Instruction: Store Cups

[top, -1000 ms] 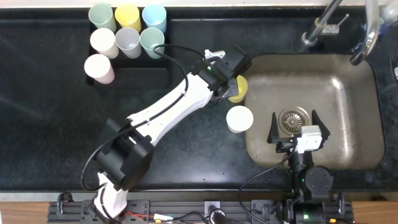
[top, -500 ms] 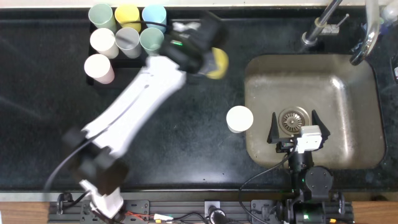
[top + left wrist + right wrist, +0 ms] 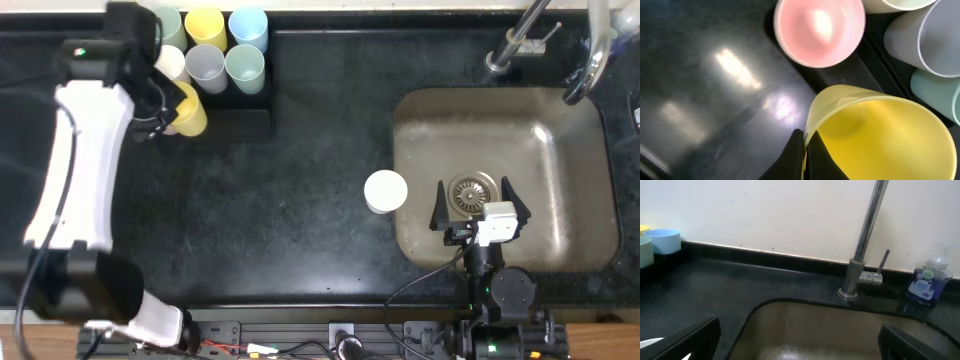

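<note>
Smooth, slightly glossy plastic yellow cup (image 3: 875, 135); black speckled countertop (image 3: 300, 240) with a sheen; dull metal sink (image 3: 560, 150); shiny metal faucet (image 3: 867, 235).

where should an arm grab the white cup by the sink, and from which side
Take the white cup by its wall, probably from straight above: it stands on end on the counter at the left edge of the sink, round face up, nothing crowding it. Whether that face is the open mouth, I cannot tell.
</note>
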You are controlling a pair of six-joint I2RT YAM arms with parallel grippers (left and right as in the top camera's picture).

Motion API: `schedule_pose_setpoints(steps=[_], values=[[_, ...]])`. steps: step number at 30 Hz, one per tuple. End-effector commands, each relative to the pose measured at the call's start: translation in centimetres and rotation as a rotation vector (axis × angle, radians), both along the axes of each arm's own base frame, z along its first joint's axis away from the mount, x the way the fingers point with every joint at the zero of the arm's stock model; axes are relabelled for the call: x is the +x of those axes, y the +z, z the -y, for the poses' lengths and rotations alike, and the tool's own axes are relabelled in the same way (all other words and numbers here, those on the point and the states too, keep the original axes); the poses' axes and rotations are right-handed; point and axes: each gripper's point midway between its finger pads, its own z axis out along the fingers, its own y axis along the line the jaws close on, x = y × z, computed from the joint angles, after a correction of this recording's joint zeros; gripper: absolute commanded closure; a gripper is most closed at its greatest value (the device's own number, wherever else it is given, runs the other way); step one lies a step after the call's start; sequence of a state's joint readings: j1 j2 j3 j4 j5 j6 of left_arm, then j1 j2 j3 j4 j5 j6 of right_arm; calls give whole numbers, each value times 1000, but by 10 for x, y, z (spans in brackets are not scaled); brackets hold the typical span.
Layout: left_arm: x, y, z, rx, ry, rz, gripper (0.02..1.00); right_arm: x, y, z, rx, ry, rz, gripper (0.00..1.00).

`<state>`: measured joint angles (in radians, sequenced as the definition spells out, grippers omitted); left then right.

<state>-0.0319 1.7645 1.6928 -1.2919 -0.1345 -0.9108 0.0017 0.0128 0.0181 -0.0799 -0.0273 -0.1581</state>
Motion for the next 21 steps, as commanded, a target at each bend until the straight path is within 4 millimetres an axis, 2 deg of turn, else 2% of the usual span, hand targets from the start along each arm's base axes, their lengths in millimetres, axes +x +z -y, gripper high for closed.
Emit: schedule_pose_setpoints(steps=[1,10,16,21], values=[[13,5,7,3,-11,59,982,0,-4,0,-3,3,0,3],[19,-17,9,-4,-13,7,982,0,-4,0,-3,3,0,3],[33,-32,10,-13,-14,13,982,0,-4,0,-3,3,0,3],[38,-38,11,-23,-13,14,982,0,-4,0,-3,3,0,3]])
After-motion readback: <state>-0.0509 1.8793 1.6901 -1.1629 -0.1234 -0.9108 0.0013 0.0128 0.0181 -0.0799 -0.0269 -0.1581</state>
